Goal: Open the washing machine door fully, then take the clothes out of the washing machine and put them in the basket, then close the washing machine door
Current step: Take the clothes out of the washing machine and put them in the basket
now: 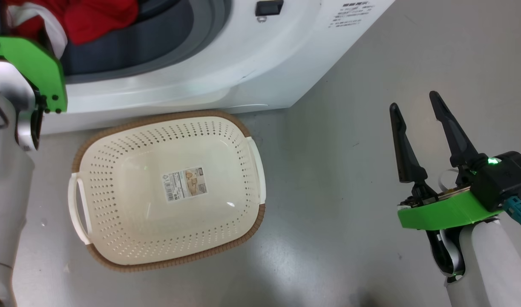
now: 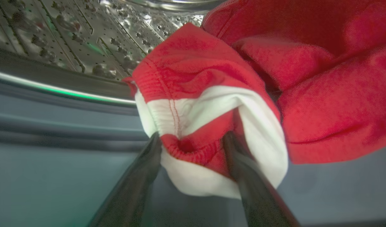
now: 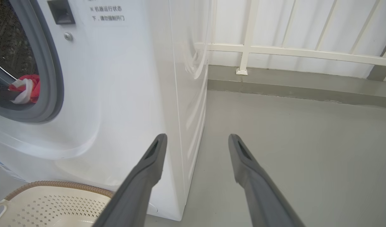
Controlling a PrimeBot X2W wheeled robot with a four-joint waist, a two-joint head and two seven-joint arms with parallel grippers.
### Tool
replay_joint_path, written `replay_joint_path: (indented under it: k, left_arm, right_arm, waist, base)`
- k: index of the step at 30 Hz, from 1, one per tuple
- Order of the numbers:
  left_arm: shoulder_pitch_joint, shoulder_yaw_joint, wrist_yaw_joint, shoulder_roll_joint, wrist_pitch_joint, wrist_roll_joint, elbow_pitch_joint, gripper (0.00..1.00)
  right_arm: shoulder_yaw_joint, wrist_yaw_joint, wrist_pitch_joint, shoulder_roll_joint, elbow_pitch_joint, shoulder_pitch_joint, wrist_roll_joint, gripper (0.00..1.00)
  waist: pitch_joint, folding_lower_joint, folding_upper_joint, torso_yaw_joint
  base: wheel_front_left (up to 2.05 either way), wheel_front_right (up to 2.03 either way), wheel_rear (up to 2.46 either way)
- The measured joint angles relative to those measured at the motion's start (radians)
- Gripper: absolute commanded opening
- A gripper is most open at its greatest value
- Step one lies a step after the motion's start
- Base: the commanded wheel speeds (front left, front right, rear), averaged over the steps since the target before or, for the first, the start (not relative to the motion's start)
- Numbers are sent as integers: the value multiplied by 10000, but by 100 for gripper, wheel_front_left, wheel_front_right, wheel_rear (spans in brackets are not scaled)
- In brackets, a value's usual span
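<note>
The washing machine (image 1: 243, 64) stands at the top of the head view, its mouth open; the washing machine door is out of view. Red clothes (image 1: 94, 19) with white trim lie on the lower lip of the grey rubber ring (image 2: 54, 132), in front of the perforated steel drum (image 2: 69, 31). My left gripper (image 2: 192, 135) is inside the mouth, open, its two fingers either side of a red and white fold of the clothes (image 2: 196, 104) and touching it. The cream basket (image 1: 158, 121) sits empty on the floor before the machine. My right gripper (image 1: 413, 100) hangs open over the floor at the right, holding nothing.
The grey floor (image 1: 349, 170) stretches to the right of the machine. In the right wrist view a white railing (image 3: 290, 50) and a low kerb run along the far side. A door latch socket (image 1: 269, 7) sits on the machine's front.
</note>
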Motion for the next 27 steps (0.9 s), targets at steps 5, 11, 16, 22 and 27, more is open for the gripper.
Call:
replay_joint_path:
  k: [5, 11, 16, 22, 27]
  left_arm:
    - [-1, -15, 0, -10, -8, -59, 88, 0]
    - [35, 6, -19, -67, -708, -299, 92, 0]
    - [35, 6, -107, -105, -1392, -318, -65, 0]
    - [38, -10, -109, -180, -1948, -376, -140, 0]
    - [178, -29, -109, -370, -2454, -474, -270, 0]
  right_arm:
    - [-4, 0, 0, 0, 52, -2, 12, 100]
    - [-25, 0, 0, 2, 128, -2, 13, 100]
    - [-27, 0, 0, 0, 180, -2, 13, 100]
    - [-50, 0, 0, 0, 242, -1, 12, 100]
    - [-81, 0, 0, 0, 280, 3, 10, 100]
  waist:
    - [6, 0, 0, 9]
    - [-112, 0, 0, 68]
    - [-247, 0, 0, 134]
    - [-459, 1, 0, 195]
    - [-697, 0, 0, 263]
  base:
    - [0, 0, 0]
    - [0, 0, 0]
    - [0, 0, 0]
    - [0, 0, 0]
    - [0, 0, 0]
